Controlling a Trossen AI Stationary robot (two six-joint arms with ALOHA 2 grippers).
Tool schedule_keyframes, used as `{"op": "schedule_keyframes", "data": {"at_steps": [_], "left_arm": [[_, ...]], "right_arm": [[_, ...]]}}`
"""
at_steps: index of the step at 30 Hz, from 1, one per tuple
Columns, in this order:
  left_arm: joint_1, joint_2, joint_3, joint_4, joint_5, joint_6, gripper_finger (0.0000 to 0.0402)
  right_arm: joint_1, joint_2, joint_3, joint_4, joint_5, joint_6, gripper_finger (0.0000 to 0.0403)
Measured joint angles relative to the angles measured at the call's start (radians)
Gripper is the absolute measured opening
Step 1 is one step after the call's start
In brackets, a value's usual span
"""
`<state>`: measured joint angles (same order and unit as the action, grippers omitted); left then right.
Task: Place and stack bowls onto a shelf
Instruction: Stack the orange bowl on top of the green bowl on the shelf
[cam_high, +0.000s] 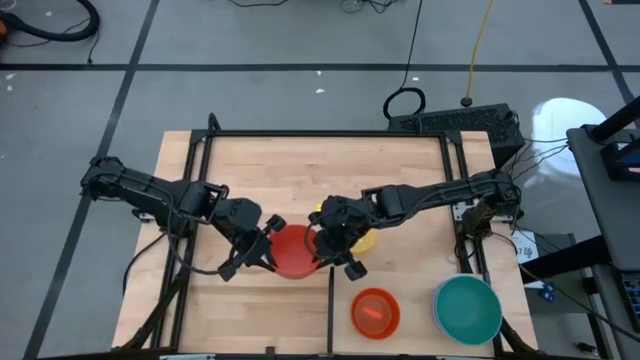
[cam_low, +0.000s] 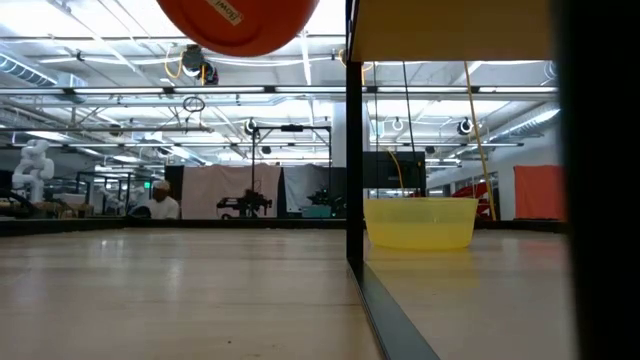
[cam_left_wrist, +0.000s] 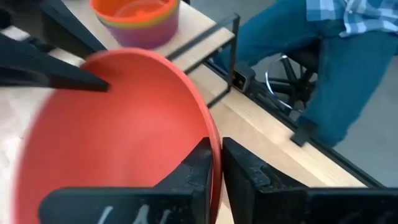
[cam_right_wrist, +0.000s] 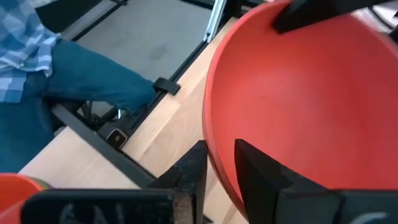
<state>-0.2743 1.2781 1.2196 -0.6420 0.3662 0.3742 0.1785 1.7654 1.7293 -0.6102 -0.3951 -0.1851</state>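
Observation:
A red bowl (cam_high: 293, 252) hangs in the air between both grippers near the table's middle; the low view shows its underside (cam_low: 240, 22) high above the tabletop. My left gripper (cam_high: 262, 250) is shut on its left rim and my right gripper (cam_high: 325, 250) is closing on its right rim. A yellow bowl (cam_low: 420, 222) stands on its base on the pale board right of the thin dark divider (cam_low: 352, 150), partly hidden under my right arm in the high view (cam_high: 364, 240). My left gripper (cam_left_wrist: 217, 177) pinches the red bowl's rim (cam_left_wrist: 211, 140), one finger inside the bowl and one outside. It comes from the table's left. The bowl is lifted clear and tilted. My right gripper (cam_right_wrist: 217, 177) is astride the opposite rim (cam_right_wrist: 211, 149), not yet shut, one finger (cam_right_wrist: 267, 180) inside and one outside, coming from the table's right.
An orange bowl (cam_high: 375, 312), stacked on other bowls (cam_left_wrist: 134, 18), and a teal bowl (cam_high: 467, 308) stand near the table's near right corner. A black frame (cam_high: 330, 135) rims the table. A seated person in jeans (cam_left_wrist: 311, 56) is beside the near edge.

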Motion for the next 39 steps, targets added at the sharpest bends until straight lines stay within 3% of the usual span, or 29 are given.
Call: {"op": "schedule_keyframes", "data": {"at_steps": [5, 9, 12, 18, 22, 27, 30, 39], "left_arm": [[-0.001, 0.0, 0.0, 0.03, -0.04, 0.017, 0.0044], [-0.006, -0.001, 0.0, 0.051, -0.117, 0.001, 0.0059], [-0.014, -0.002, 0.0, 0.081, -0.221, -0.011, 0.0104], [-0.04, -0.001, 0.002, 0.179, -0.406, -0.017, 0.0219], [-0.061, 0.0, 0.002, 0.24, -0.509, -0.028, 0.0256], [-0.099, 0.0, 0.002, 0.283, -0.758, -0.162, 0.0262], [-0.13, 0.0, 0.002, 0.322, -0.831, -0.259, 0.0249], [-0.247, 0.069, 0.002, 0.349, -0.889, -0.416, 0.0184]], "right_arm": [[0.001, 0.001, -0.001, -0.008, -0.017, -0.032, 0.0014], [0.003, 0.0, -0.001, -0.024, -0.019, -0.04, 0.001], [0.003, 0.0, -0.001, -0.022, -0.012, -0.028, 0.0004], [-0.002, -0.008, -0.002, 0.0, 0.098, -0.014, 0.0002], [0.001, -0.033, -0.001, 0.014, 0.248, 0.034, 0.0001], [0.034, -0.085, -0.001, -0.029, 0.538, 0.218, 0.0001], [0.064, -0.122, -0.001, -0.082, 0.676, 0.332, 0.0001], [0.17, -0.25, 0.0, -0.357, 0.706, 0.669, 0.0]]}}
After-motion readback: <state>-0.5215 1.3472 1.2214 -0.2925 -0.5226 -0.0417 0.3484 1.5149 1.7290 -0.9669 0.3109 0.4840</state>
